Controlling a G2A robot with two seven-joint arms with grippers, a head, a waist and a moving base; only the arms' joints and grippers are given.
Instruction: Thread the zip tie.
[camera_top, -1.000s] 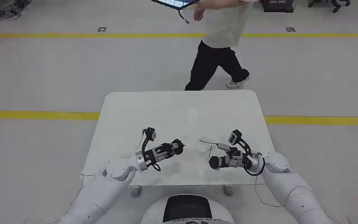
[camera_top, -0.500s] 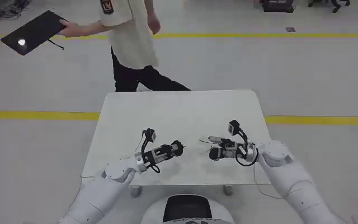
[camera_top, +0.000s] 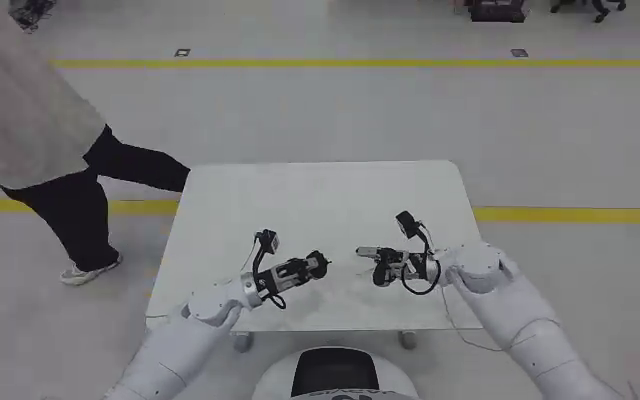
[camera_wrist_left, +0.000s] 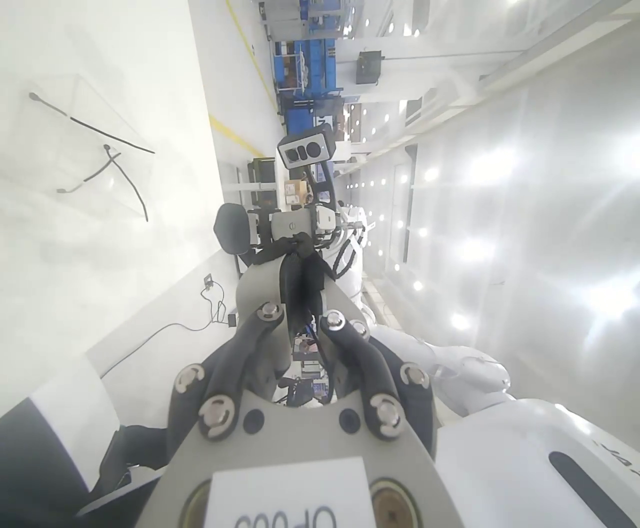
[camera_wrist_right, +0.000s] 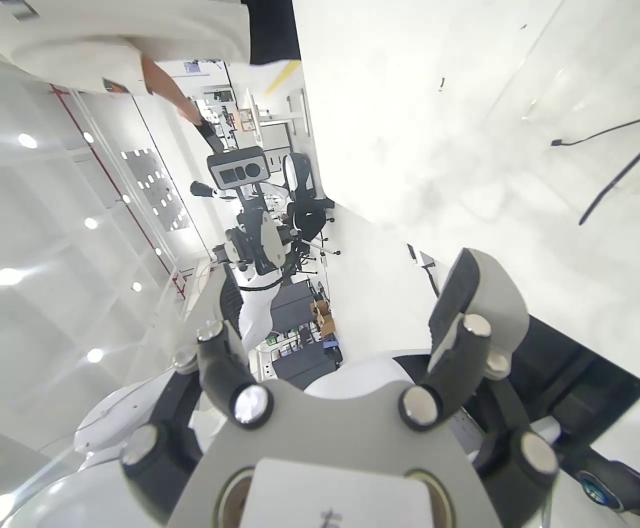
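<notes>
From above: left gripper (camera_top: 322, 262) and right gripper (camera_top: 362, 253) nose to nose over the table (camera_top: 320, 195), near its front edge, maybe lined up for threading. Left wrist: clenched, unclear on what; zip ties (camera_wrist_left: 111, 134) loose on table. Right wrist: spread wide, ready to grab.

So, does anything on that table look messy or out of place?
Only mildly: the zip ties lie loose and crossed over one another on the table, not lined up. The right end effector near them is open and empty. Nothing looks spilled or broken.
</notes>
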